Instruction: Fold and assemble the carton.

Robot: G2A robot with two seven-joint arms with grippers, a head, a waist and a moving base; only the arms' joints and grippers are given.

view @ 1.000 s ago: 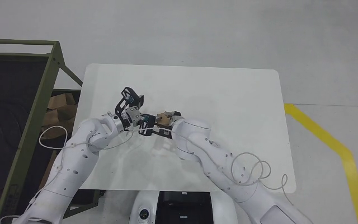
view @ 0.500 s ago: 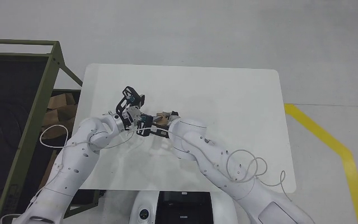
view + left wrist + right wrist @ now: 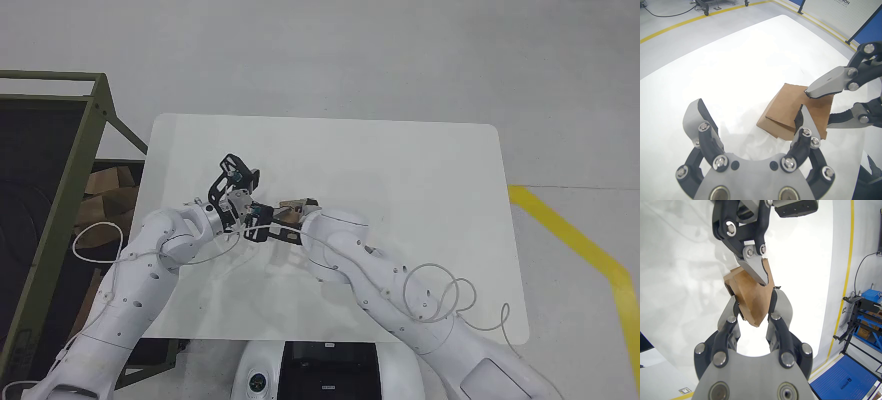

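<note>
Carton [image 3: 787,108] is being pinched near the white table's [image 3: 715,75] middle by the right gripper [image 3: 754,302] and poked by one finger of the wide-open left gripper [image 3: 751,109], so a fold's seemingly being pressed in, with a firm push likely being called for next.

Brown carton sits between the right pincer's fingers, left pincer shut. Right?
No. The left pincer is open, fingers spread wide, as the left wrist view shows. The brown carton does sit between the fingers of the right pincer.
</note>
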